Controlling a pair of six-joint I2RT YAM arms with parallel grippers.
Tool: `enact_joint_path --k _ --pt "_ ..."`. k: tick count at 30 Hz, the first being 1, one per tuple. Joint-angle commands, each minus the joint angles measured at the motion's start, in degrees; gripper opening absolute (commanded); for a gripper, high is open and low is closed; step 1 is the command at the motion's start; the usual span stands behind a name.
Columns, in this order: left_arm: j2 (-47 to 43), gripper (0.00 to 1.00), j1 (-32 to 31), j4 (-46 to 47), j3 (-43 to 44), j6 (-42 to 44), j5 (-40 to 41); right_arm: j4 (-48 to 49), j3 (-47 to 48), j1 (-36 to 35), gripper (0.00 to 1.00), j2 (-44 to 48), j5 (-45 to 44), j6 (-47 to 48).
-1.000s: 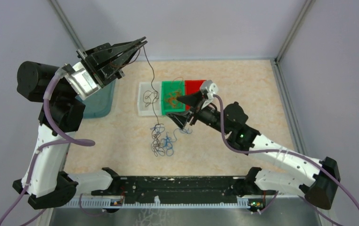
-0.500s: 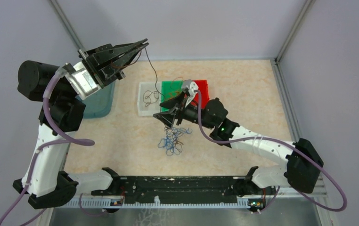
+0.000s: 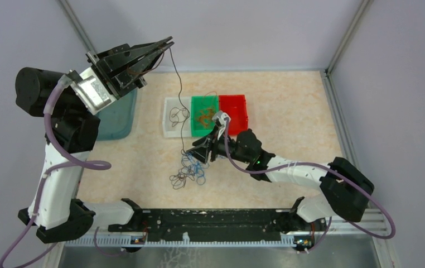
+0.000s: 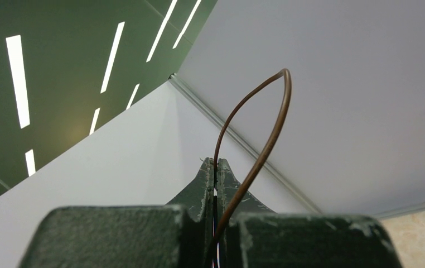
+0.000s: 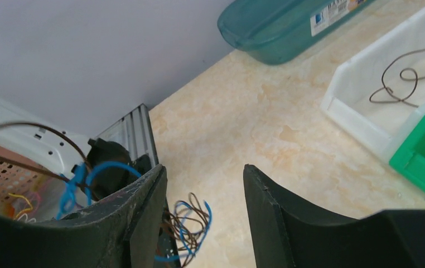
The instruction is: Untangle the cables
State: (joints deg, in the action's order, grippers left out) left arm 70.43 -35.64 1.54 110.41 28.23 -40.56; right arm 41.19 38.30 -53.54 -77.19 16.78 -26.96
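The cables point(image 3: 188, 172) lie as a curly blue and dark brown clump on the table in front of the bins. One thin brown cable point(image 3: 179, 95) rises from the clump to my left gripper point(image 3: 167, 44), which is raised high and shut on it. In the left wrist view the cable point(image 4: 271, 128) loops out above the shut left gripper point(image 4: 216, 163). My right gripper point(image 3: 197, 154) hangs low at the clump's top edge. Its jaws stand apart in the right wrist view, right gripper point(image 5: 202, 174), with brown and blue strands point(image 5: 191, 223) low by the left finger point(image 5: 143, 212).
White bin point(image 3: 172, 129) holding a brown cable, green bin point(image 3: 204, 100) with orange-red wires, and red bin point(image 3: 233, 111) sit side by side at the back. A teal bin point(image 3: 118, 120) stands at the left, partly under the left arm. A black rail point(image 3: 210, 218) runs along the near edge.
My right gripper has swung from beside the green bin left and down to the clump, its jaws narrowing. The clump has shifted and spread. The left gripper rose slightly, still holding the brown cable.
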Motion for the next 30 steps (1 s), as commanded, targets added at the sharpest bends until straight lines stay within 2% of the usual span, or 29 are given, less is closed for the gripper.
enact_joint_path --k 1,5,11,19,30 --pt "0.2 0.0 -0.2 1.9 2.8 0.7 -0.3 5.0 -1.9 -1.1 0.53 -0.2 0.0 -0.9" --pt "0.3 0.0 -0.2 1.6 4.0 1.5 0.0 4.5 -3.4 -1.2 0.54 1.6 -0.9 -0.8" --pt "0.1 0.0 -0.3 0.6 4.3 1.9 -0.1 6.8 -7.0 -1.2 0.65 5.3 -1.7 -2.3" --pt "0.4 0.0 -0.2 0.8 4.8 1.7 -0.8 7.7 -6.2 -1.2 0.64 5.4 3.8 -1.3" --pt "0.1 0.0 -0.2 0.8 4.6 1.6 -1.3 -4.6 -8.8 -1.1 0.67 16.2 -2.6 3.5"
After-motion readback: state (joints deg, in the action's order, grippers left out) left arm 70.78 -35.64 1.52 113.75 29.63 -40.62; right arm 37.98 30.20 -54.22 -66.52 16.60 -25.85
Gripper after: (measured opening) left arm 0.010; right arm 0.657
